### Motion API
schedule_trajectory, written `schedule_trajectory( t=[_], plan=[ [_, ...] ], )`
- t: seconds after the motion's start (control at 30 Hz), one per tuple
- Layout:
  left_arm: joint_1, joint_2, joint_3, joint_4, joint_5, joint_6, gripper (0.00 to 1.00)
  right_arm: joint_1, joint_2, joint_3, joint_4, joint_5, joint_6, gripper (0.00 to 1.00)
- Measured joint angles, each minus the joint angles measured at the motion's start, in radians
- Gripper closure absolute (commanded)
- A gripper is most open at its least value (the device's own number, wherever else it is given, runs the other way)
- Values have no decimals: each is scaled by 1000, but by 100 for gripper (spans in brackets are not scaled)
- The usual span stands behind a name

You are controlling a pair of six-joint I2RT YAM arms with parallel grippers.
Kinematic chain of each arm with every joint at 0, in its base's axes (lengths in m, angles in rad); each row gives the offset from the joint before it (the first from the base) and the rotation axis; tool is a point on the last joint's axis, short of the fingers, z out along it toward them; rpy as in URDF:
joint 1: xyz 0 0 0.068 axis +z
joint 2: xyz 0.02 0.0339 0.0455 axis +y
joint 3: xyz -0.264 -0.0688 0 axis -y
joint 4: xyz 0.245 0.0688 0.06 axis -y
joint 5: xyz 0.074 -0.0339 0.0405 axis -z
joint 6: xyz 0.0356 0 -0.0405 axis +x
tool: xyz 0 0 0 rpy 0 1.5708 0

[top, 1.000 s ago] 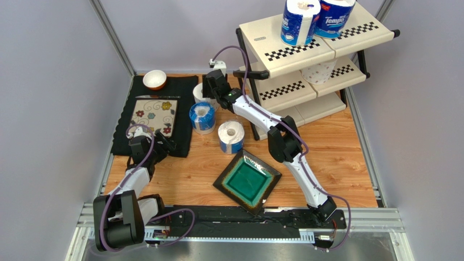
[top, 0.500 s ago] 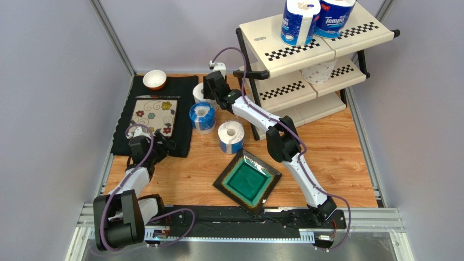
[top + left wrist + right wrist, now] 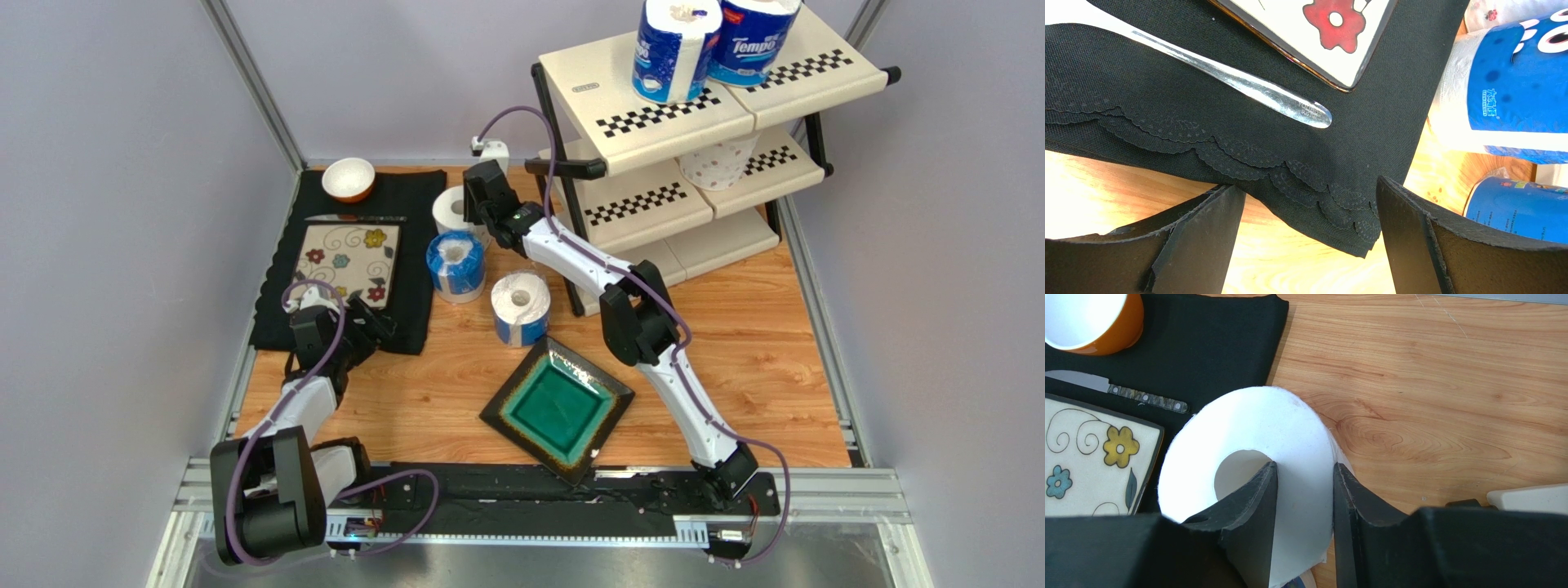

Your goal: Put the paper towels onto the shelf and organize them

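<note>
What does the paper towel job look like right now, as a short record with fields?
right gripper: shut on flower-printed white roll, one finger inside its core
left gripper: open, empty, over placemat edge
shelf top tier: left wrapped roll, right wrapped roll
shelf middle tier: printed roll
loose on table: blue roll, white-and-blue roll

Shelf (image 3: 607,86): three cream tiers, checkered strips, black frame, far right.
Top tier: blue-wrapped roll (image 3: 672,49) and Tempo roll (image 3: 754,37), upright, touching.
Middle tier: printed roll (image 3: 718,159).
Table: crinkle-wrapped roll (image 3: 455,266) and blue-banded roll (image 3: 520,309), upright.
Behind them: flower-printed white roll (image 3: 1247,441), wall pinched by right gripper (image 3: 1304,468).
</note>
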Motion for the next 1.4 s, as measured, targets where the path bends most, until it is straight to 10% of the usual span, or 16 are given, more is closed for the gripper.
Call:
schedule_trajectory(
  t=[0.83, 1.4],
  plan=[
    [7, 0, -1, 1, 10, -1, 13, 101, -335, -99, 0, -70, -170, 94],
    [18, -3, -6, 8, 26, -5, 13, 241, -1191, -793, -76, -45, -146, 94]
  ],
)
